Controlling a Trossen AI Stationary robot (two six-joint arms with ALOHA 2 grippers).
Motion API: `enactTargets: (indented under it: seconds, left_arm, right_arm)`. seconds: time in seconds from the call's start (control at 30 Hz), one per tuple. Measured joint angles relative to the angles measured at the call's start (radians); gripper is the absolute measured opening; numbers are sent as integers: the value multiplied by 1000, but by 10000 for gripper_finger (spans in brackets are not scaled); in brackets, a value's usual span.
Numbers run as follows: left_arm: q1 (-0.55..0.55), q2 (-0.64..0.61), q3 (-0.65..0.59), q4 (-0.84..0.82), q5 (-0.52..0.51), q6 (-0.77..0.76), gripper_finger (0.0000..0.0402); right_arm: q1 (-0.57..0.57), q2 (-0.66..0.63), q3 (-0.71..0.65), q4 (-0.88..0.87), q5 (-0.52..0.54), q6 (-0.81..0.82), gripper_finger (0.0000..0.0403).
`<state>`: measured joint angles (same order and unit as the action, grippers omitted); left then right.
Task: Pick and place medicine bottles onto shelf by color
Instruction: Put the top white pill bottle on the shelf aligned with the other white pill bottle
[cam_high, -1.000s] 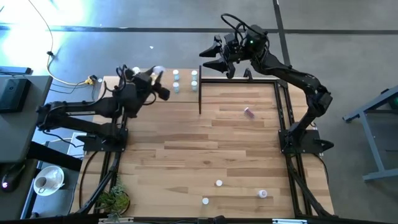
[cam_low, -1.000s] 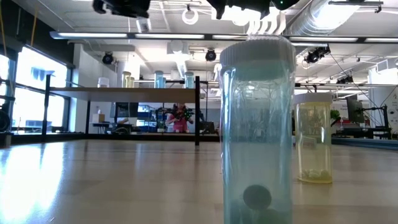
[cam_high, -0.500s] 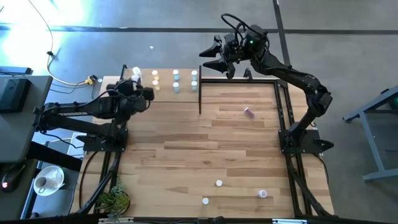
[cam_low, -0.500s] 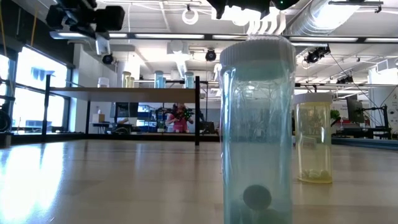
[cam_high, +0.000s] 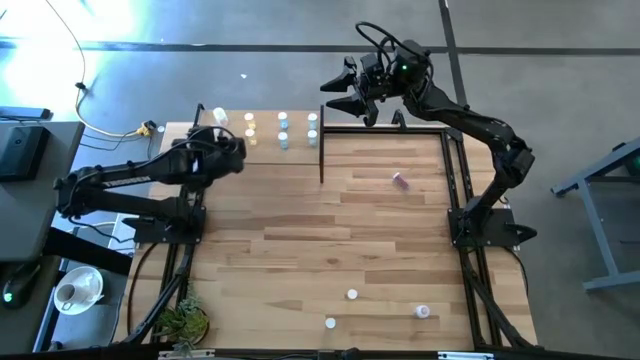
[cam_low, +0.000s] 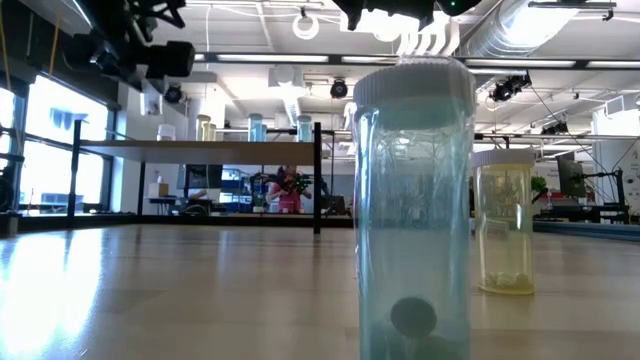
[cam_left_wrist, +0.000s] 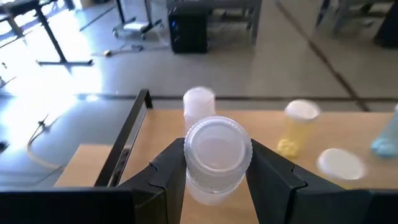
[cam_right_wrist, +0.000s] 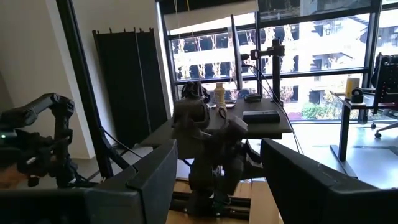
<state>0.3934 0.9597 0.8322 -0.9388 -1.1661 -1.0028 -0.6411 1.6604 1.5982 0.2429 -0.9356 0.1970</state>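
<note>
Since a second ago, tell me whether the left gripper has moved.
Yes. In the high view the left gripper has drawn back from the shelf toward the table's left edge, shut on a white-capped bottle.

The clear bottle (cam_left_wrist: 216, 158) hides its own base; a blue bottle (cam_left_wrist: 388, 135) seems edge-cropped.

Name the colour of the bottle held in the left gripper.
White, or clear with a white cap: the bottle sits in the left gripper, best seen in the left wrist view.
</note>
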Motion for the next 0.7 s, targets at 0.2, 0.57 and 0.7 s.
enactTargets:
  seconds: [0.2,0.57,0.7]
  left_arm:
    - [123,46,0,0,101,19,129]
    - [250,100,0,17,206,70,129]
    - [273,108,0,28,236,71,129]
  right_arm:
    - [0,0,0,-3,0,3,222]
    - [0,0,0,-9,0,3,222]
    - [0,0,0,-15,0,3,222]
